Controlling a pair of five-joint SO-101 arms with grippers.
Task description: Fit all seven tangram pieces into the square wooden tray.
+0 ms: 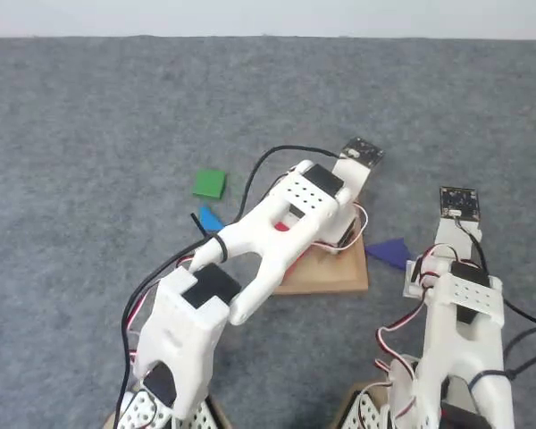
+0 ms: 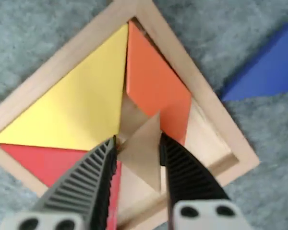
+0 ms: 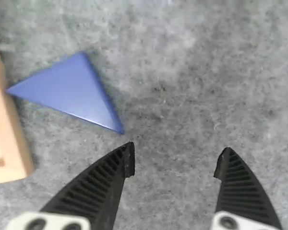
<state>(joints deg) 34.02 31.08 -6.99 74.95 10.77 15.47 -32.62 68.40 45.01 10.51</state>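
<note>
The square wooden tray [image 2: 202, 91] holds a large yellow triangle [image 2: 72, 100], an orange piece [image 2: 156, 86] and a red piece [image 2: 53, 163]. My left gripper [image 2: 138, 140] hangs over the tray, opening around a tan wooden triangle [image 2: 143, 155] that stands just above the tray floor. In the high view the left arm [image 1: 277, 223] covers most of the tray [image 1: 339, 273]. A blue triangle [image 3: 69, 91] lies on the carpet beside the tray's right edge [image 3: 5, 139]. My right gripper [image 3: 177, 149] hovers open over bare carpet near it.
A green square [image 1: 209, 184] and a small blue piece [image 1: 211, 219] lie on the grey carpet left of the tray. The blue triangle [image 1: 389, 252] sits between the tray and the right arm [image 1: 456, 295]. Open carpet stretches to the back and left.
</note>
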